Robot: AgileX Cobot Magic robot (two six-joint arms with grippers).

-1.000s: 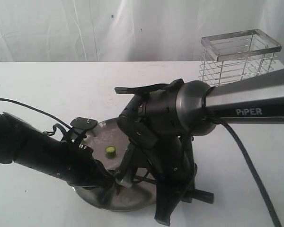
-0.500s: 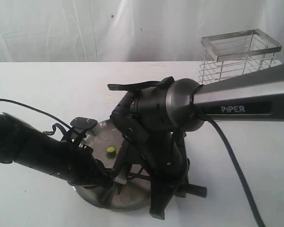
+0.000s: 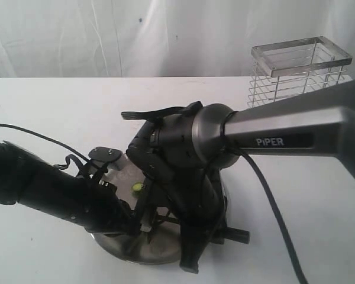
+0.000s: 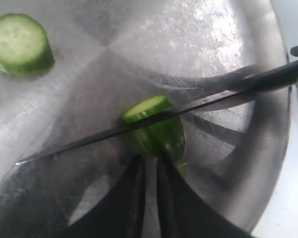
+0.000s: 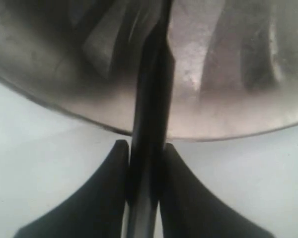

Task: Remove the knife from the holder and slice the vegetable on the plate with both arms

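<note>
Steel plate point(image 4: 268, 163) lies on the white surface point(image 3: 59, 112), mostly hidden by both arms in the exterior view. There only a cut green slice point(image 3: 137, 187) shows clearly. The left pincer point(image 4: 150, 171) is nearly closed on the vegetable point(image 4: 161, 134), its fingers narrow. The knife point(image 4: 139, 124) lies across the vegetable, long axis from 8 to 2 o'clock, tip at 8. The right pincer point(image 5: 145, 148) clamps the dark handle. The wire holder point(image 3: 299, 71) stands at 2 o'clock, partly cut off by the arm.
</note>
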